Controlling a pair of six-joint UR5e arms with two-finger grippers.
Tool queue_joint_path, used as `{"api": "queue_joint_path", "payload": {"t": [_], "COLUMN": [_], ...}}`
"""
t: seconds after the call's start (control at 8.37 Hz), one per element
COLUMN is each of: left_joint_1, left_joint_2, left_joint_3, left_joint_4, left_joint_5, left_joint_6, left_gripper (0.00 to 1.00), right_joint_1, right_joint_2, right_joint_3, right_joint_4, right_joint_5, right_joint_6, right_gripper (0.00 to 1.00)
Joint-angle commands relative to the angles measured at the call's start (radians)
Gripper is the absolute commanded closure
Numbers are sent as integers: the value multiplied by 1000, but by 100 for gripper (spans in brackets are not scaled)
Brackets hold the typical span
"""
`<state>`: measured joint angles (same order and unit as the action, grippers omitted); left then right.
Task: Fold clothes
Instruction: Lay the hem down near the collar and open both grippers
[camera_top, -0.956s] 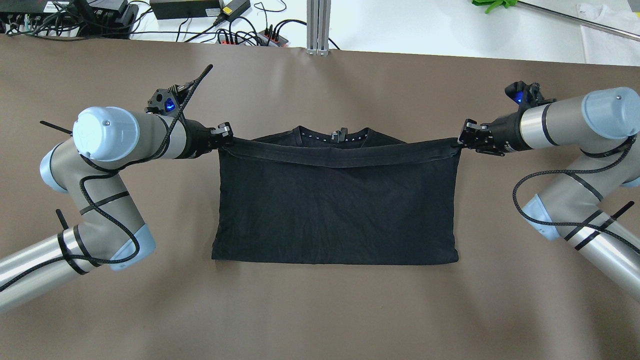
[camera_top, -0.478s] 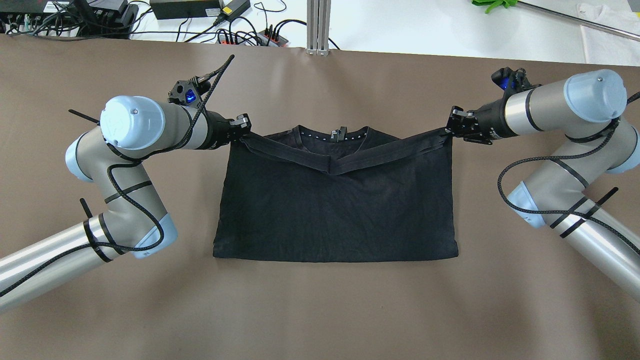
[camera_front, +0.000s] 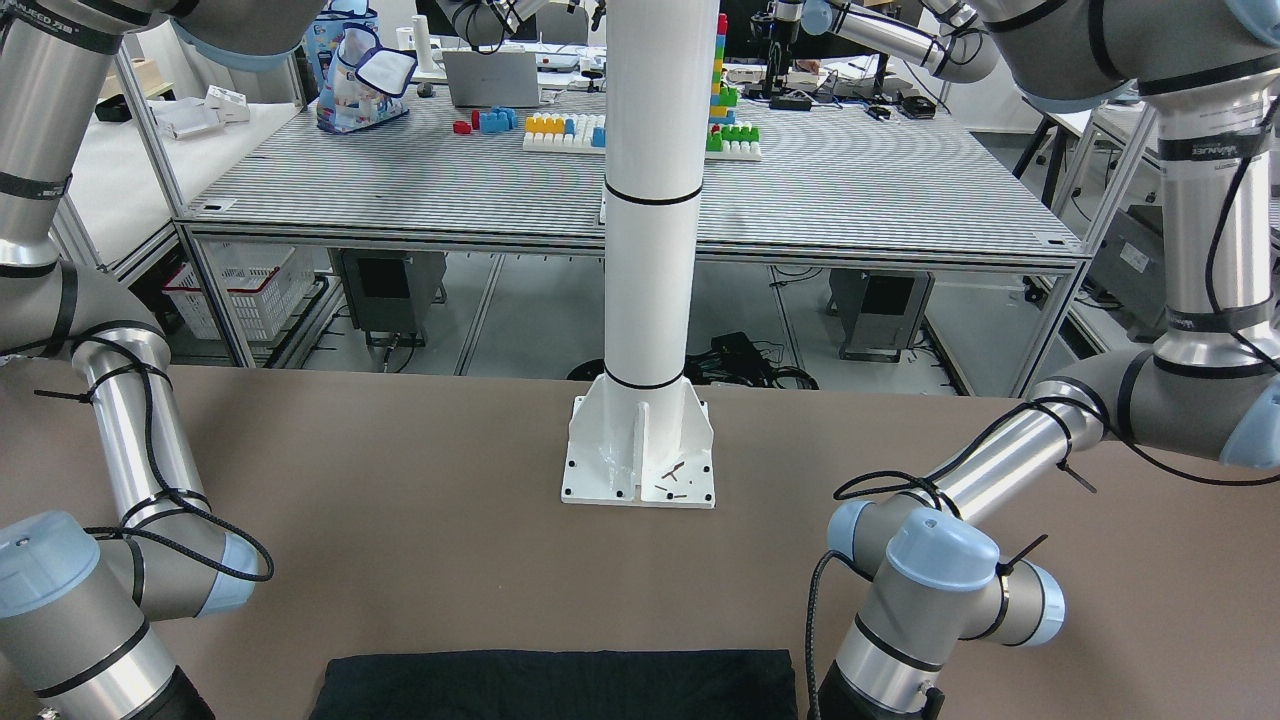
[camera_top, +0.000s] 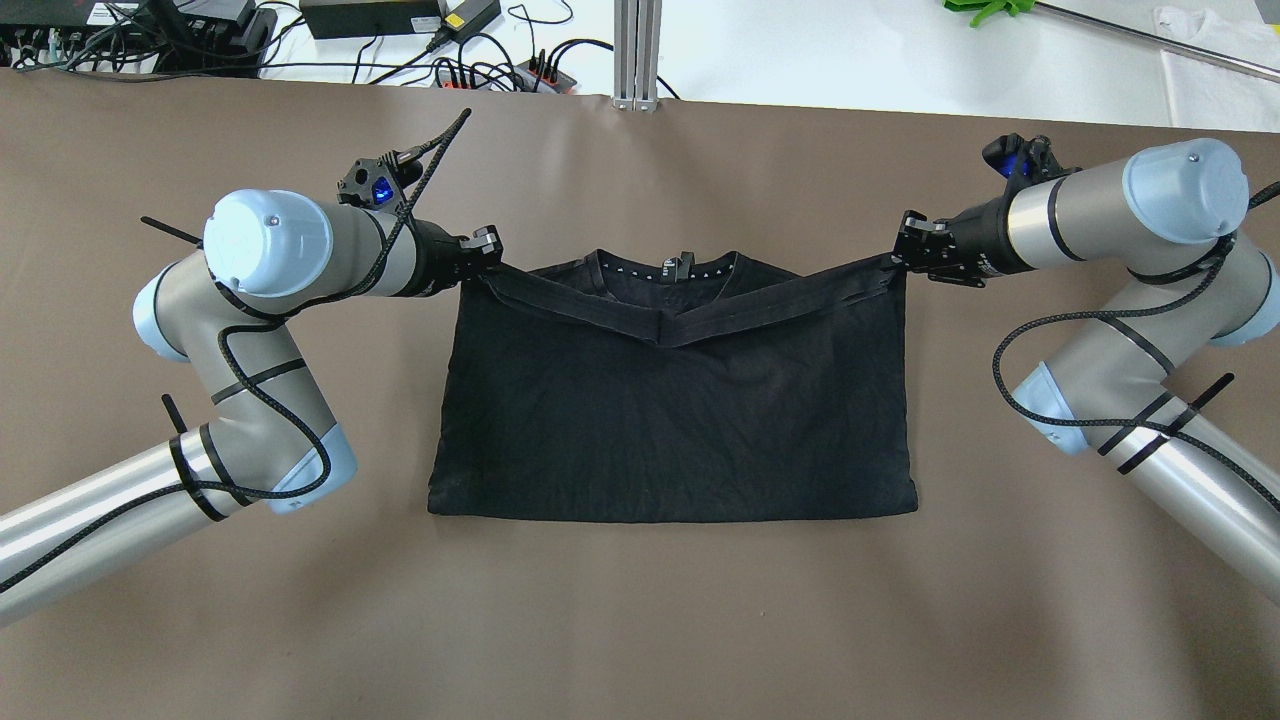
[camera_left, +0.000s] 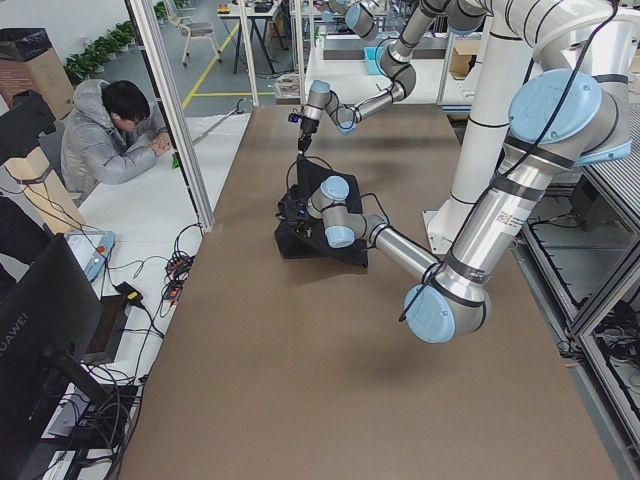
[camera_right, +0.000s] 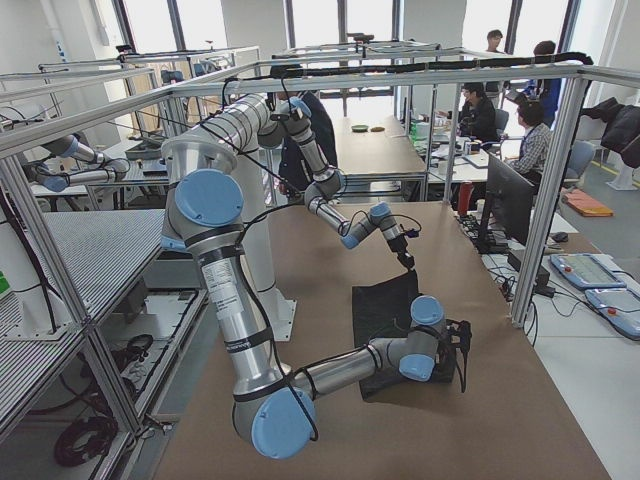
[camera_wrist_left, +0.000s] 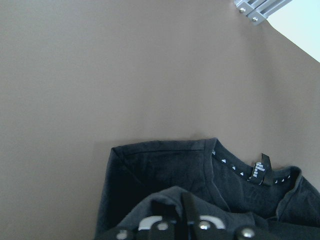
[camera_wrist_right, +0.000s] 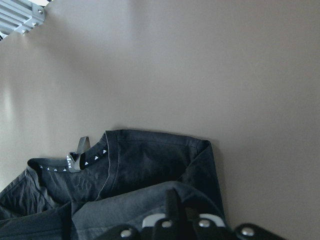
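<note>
- Lying on the brown table (camera_top: 640, 620) at centre frame of the overhead view: black garment (camera_top: 670, 430), doubled over, with the fold line along its lower edge.
- Left gripper (camera_top: 487, 256), centre-left: fingers clamped on the garment's upper-left corner.
- Right gripper (camera_top: 897, 260), centre-right: fingers clamped on the upper-right corner.
- Hem band (camera_top: 660, 330) spans between the two grippers and sags in a shallow V at mid-span.
- Neck label (camera_top: 683, 267) is visible just above the V, on the collar.
</note>
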<state>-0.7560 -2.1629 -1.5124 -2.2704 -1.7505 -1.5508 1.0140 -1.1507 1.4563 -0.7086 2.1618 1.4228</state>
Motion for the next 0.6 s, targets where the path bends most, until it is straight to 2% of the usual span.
{"api": "queue_joint_path", "payload": {"t": [0.0,0.12,0.48], "left_joint_1": [-58,-95,-97], "left_joint_2": [-14,-14,-6], "left_joint_3": [1,8,5], "left_joint_4": [11,24,25], "left_joint_5": [16,-51,-60], "left_joint_6": [1,5,8], "left_gripper": [0,0,0], "right_joint_1": [3,3,-2], "right_joint_2": [0,8,-15], "right_joint_3": [-2,-2,48], "right_joint_4": [-2,-21,-25], "right_joint_5": [4,13,33], "right_joint_6": [7,8,21], "right_gripper": [6,6,6]}}
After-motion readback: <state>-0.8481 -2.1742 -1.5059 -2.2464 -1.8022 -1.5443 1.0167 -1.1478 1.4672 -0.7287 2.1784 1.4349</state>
